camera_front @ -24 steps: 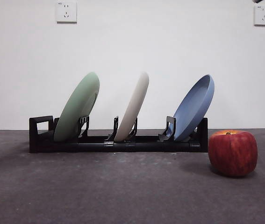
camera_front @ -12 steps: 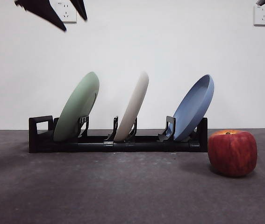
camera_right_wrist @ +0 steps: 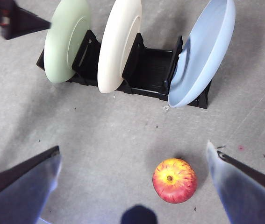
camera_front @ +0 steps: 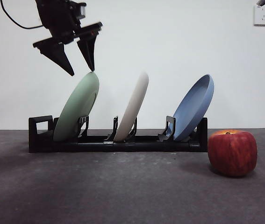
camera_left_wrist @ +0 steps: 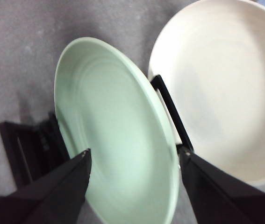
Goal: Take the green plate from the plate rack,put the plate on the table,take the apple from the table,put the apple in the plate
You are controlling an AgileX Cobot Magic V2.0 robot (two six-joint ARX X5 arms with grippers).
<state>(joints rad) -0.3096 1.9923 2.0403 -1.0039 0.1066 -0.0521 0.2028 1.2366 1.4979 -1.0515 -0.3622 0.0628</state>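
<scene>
The green plate (camera_front: 77, 108) leans in the leftmost slot of the black plate rack (camera_front: 118, 142), near its loop handle. It also shows in the left wrist view (camera_left_wrist: 116, 135) and the right wrist view (camera_right_wrist: 66, 39). My left gripper (camera_front: 82, 71) is open just above the green plate's top rim, one jaw on each side of it, not touching; in its own view (camera_left_wrist: 133, 161) the jaws straddle the plate. The red apple (camera_front: 232, 152) sits on the table (camera_front: 123, 186) right of the rack. My right gripper (camera_right_wrist: 134, 154) is open, high above the apple (camera_right_wrist: 174, 180).
A cream-white plate (camera_front: 132, 107) stands in the middle slot and a blue plate (camera_front: 194, 108) in the right slot. A white wall with sockets (camera_front: 262, 15) is behind the rack.
My left gripper has come down from the top left corner and to the right, and now hangs right above the green plate's rim. Plates and apple have not moved.
</scene>
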